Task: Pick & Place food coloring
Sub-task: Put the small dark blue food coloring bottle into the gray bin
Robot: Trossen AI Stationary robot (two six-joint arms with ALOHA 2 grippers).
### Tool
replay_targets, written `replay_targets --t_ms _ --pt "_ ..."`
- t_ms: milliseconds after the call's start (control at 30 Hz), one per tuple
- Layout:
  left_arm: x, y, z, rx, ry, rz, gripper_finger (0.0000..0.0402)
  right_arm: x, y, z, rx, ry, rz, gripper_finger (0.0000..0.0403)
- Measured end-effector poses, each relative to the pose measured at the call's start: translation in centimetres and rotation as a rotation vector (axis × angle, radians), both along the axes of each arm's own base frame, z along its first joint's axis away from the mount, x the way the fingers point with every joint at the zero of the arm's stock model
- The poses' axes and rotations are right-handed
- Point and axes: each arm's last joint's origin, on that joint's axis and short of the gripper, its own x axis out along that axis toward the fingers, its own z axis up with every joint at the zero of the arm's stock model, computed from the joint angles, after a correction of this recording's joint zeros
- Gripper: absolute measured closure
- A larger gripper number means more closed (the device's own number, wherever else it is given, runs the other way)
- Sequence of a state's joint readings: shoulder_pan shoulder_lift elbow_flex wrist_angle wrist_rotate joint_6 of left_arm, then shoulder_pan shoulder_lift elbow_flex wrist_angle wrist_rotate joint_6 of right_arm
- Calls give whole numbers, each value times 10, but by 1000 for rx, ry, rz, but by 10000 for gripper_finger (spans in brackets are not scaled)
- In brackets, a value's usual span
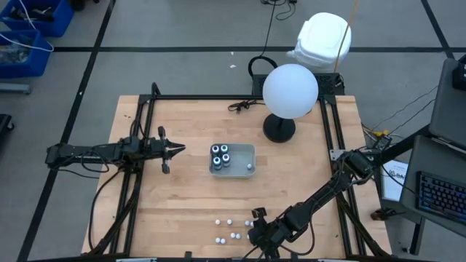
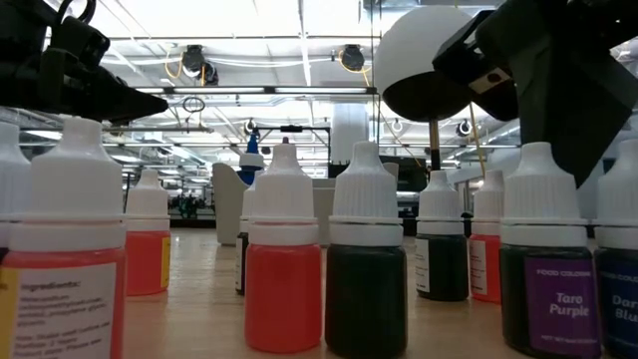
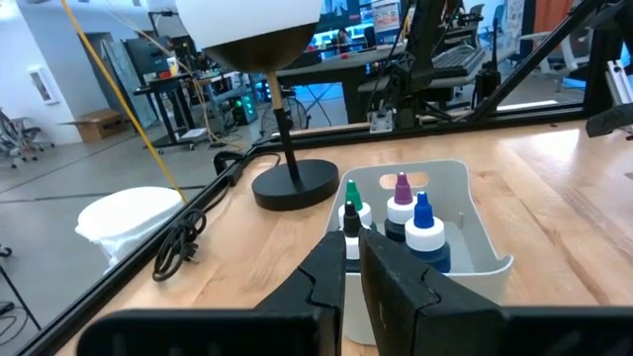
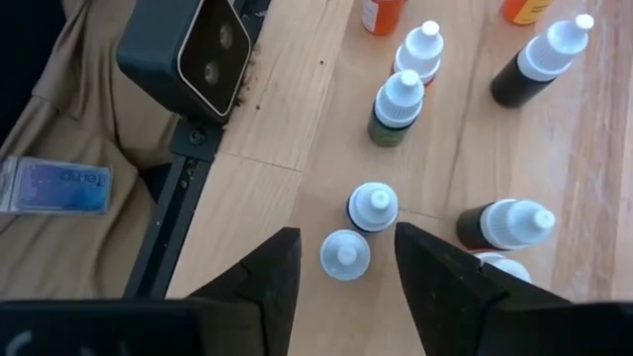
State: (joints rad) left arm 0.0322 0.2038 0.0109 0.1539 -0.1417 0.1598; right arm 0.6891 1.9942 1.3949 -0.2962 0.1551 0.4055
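High view first: a grey rectangular tray point(image 1: 233, 159) sits near the middle of the wooden desk point(image 1: 189, 211), and four dark bottles with coloured tips point(image 1: 220, 154) stand bunched at its left end, with one small white-capped bottle point(image 1: 250, 166) alone toward its right end. From the left wrist view those tray bottles show green, purple and blue nozzles point(image 3: 404, 213), upright against the tray's pale wall point(image 3: 465, 203). The left gripper point(image 1: 173, 150) hovers just left of the tray, apart from it, its jaws drawn nearly together on nothing. The rest of the food coloring stands loose on the desk's near edge, a scatter of white-capped dropper bottles point(image 1: 231, 231); the low view shows them upright in a row, red, dark green and purple among them point(image 2: 284, 269). The right gripper point(image 1: 256, 237) hangs over that cluster with its jaws apart, and its wrist view looks down on one white cap point(image 4: 345, 254) between the fingers point(image 4: 272, 272), not yet touched. A round white lamp point(image 1: 290, 90) stands behind the tray.
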Motion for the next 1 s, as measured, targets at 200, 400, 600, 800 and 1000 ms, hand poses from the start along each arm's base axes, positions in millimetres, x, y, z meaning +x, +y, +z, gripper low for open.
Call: replay_targets --t_ms 200,400,600,800,1000 --pt "0 0 0 2 0 0 360 -4 -3 -12 14 -12 0 270" --pt "0 0 0 16 3 -1 360 -6 -4 -18 33 -1 15 292" --pt "0 0 0 19 3 -1 360 -6 -4 -17 34 -2 14 315" --pt "0 0 0 19 3 -1 360 -5 -3 -16 45 -21 20 328" --pt "0 0 0 19 3 -1 360 -4 -3 -16 39 -28 32 343"
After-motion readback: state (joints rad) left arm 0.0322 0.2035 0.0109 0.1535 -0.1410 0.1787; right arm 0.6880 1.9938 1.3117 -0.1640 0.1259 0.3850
